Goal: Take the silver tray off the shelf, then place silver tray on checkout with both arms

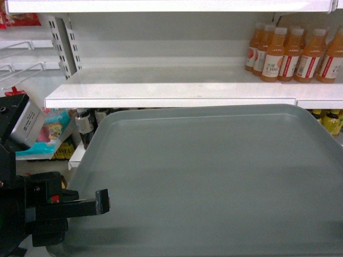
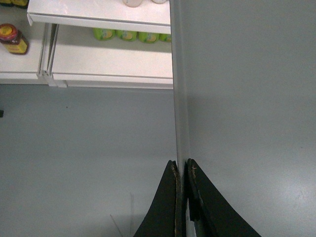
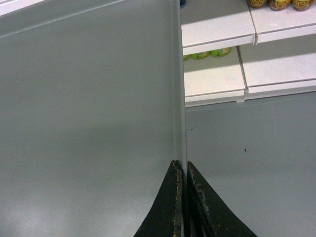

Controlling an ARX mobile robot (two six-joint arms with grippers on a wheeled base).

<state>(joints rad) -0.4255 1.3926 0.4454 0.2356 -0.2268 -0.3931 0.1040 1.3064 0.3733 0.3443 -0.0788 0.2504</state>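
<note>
A shop aisle, white metal shelf [image 1: 171,88] with slotted uprights [image 1: 61,45], rows of orange juice bottles [image 1: 295,53], packaged snacks [image 1: 51,131] below, grey floor [image 2: 84,158]

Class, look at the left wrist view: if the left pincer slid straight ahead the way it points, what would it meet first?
The left pincer is shut on the silver tray rim, so it would run along that rim. Beyond the tray's far end, the white shelf front seems next, though depth is unclear.
</note>
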